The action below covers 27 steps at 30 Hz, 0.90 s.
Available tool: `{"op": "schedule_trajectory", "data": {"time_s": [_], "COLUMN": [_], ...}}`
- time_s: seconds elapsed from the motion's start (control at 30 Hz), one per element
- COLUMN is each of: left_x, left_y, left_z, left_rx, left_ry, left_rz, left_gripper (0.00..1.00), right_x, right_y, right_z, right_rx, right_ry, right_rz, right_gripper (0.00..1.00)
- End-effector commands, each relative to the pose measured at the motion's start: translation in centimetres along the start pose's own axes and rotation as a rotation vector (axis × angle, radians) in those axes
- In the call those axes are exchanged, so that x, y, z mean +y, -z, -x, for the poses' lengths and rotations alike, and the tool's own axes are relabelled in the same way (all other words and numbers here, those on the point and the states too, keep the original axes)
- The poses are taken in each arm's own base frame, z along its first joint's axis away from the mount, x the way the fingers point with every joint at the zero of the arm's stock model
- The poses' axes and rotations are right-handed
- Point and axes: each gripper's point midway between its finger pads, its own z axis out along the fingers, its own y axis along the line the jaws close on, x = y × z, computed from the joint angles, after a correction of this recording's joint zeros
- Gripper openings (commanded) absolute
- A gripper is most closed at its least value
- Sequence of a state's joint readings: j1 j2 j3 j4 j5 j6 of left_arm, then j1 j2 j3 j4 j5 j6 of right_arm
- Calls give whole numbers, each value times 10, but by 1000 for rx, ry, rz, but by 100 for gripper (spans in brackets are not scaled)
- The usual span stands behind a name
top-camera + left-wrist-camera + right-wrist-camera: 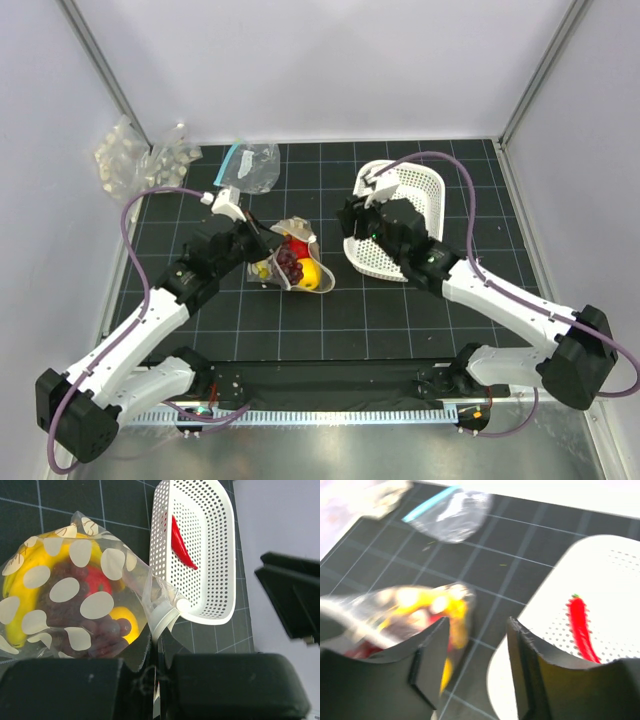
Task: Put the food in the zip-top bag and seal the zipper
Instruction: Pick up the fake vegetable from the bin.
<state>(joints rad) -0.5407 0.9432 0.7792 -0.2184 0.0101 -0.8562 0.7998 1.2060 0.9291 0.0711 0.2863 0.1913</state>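
The zip-top bag [293, 262], clear with pale dots, lies at mid table. It holds the yellow banana [20, 587], the grape bunch [75, 612], the round red fruit [97, 582] and the round yellow fruit [125, 617]. My left gripper [159, 652] is shut on the bag's pale mouth rim, the zipper [162, 614]; it also shows in the top view [262, 240]. The red chili [182, 545] lies in the white basket [220, 555]. My right gripper [477, 640] is open and empty, over the basket's left edge, between bag and chili [582, 627]; in the top view it is at the basket's left side [355, 222].
The white basket [410, 190] stands right of the bag, a small gap away from it. A clear bag with a teal strip [250, 165] lies at the back. Bumpy clear packs [135, 160] sit at the back left corner. Walls close the back and sides.
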Motion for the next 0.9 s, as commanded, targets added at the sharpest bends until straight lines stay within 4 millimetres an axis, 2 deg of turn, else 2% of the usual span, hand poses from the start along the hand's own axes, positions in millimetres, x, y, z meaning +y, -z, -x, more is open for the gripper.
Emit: {"op": "schedule_trajectory", "data": {"time_s": [0.0,0.13,0.17,0.27,0.37,0.57,0.87], "left_x": [-18,-18,-18,-16,-17,-18,-18], "left_y": [0,-1,-1,-3,-4,-6,-7], "left_z": [12,11,11,9,8,6,6], "left_rx": [-30,-24,-25,-21,-13,-3,-4], "left_ry": [-13,-13,-14,-13,-13,-12,-13], "left_rz": [-72,-76,-77,-68,-73,-81,-80], "left_gripper": [5,5,5,5,4,4,4], "right_x": [-35,-83,-103,-124,-126,-144,-141], "right_y": [-1,-7,-8,-17,-24,-34,-38], "right_z": [10,3,-3,-15,-24,-38,-40], "right_rx": [-10,13,37,82,115,162,176], "right_ry": [-106,-138,-159,-221,-259,-316,-362], "right_rz": [-87,-223,-276,-300,-272,-286,-238], "right_gripper": [58,64,64,66,72,78,82]}}
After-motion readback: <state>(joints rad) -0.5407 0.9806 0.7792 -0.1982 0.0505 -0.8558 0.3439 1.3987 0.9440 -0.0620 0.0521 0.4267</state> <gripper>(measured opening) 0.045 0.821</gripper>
